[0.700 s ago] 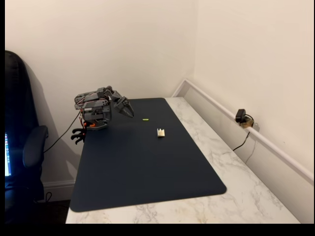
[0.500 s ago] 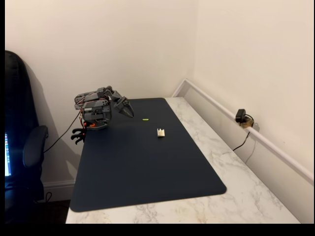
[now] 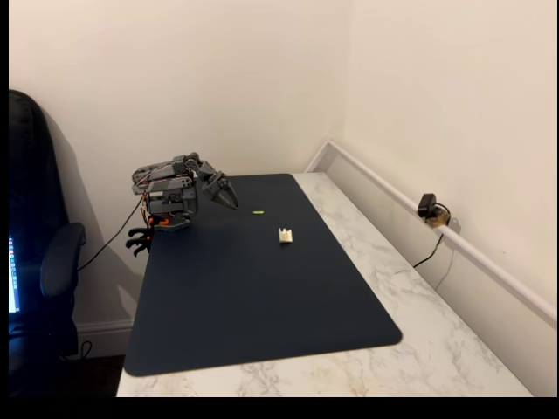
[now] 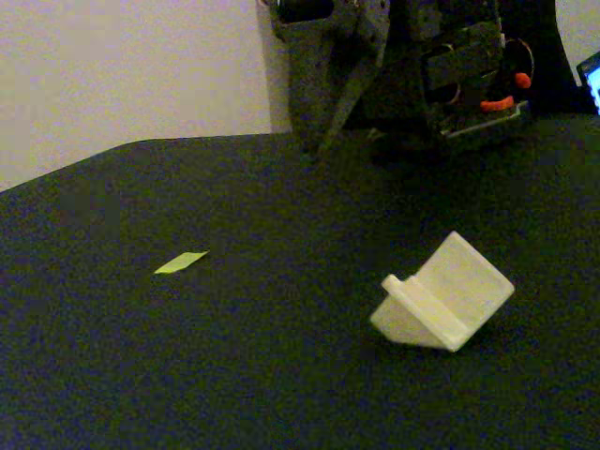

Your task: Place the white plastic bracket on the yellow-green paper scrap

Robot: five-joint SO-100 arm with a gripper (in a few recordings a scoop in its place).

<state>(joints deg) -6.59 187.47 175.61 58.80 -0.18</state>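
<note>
The white plastic bracket (image 3: 286,235) (image 4: 442,293) lies on the dark blue mat (image 3: 244,288), tilted on one edge. The yellow-green paper scrap (image 3: 258,211) (image 4: 180,262) lies flat on the mat a short way from it, not touching. My gripper (image 3: 229,199) (image 4: 323,131) hangs folded near the arm's base at the mat's far left corner, fingers together and nothing between them, well away from both things.
The mat lies on a white marble table (image 3: 419,297) set in a wall corner. A small black camera (image 3: 428,207) with a cable sits by the right wall. A dark chair (image 3: 39,262) stands left of the table.
</note>
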